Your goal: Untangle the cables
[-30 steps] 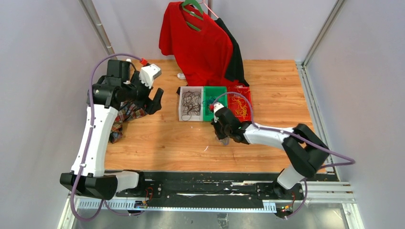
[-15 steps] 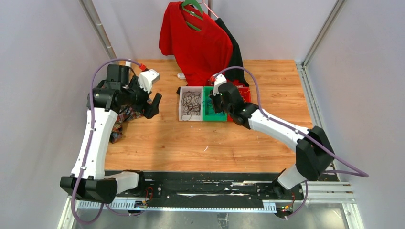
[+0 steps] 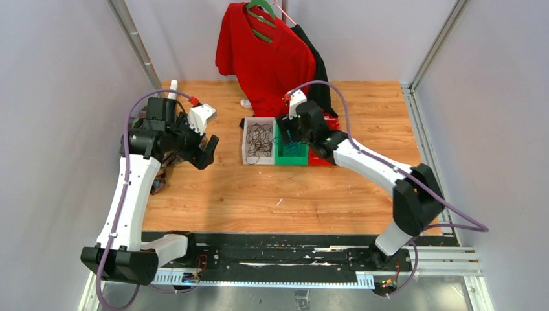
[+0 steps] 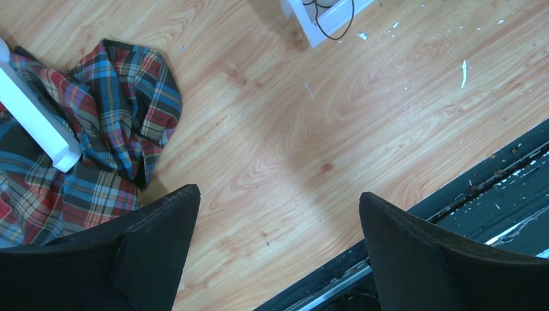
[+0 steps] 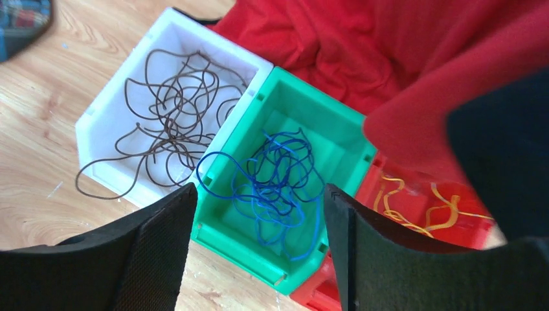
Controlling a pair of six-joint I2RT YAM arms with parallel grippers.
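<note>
Three bins stand side by side at mid-table. In the right wrist view dark cables lie looped in the white bin, blue cables in the green bin, and yellow cables in the red bin. One dark loop hangs over the white bin's front wall. My right gripper hovers open well above the blue cables, holding nothing; from above it is over the green bin. My left gripper is wide open and empty over bare wood, left of the bins.
A plaid cloth lies crumpled at the table's left side, with a white bar across it. A red shirt and a black garment hang behind the bins, draping onto the red bin. The black base rail borders the near edge.
My right gripper swung from the wood in front of the bins up over the green bin and opened. My left gripper shifted slightly toward the near side, still open.
</note>
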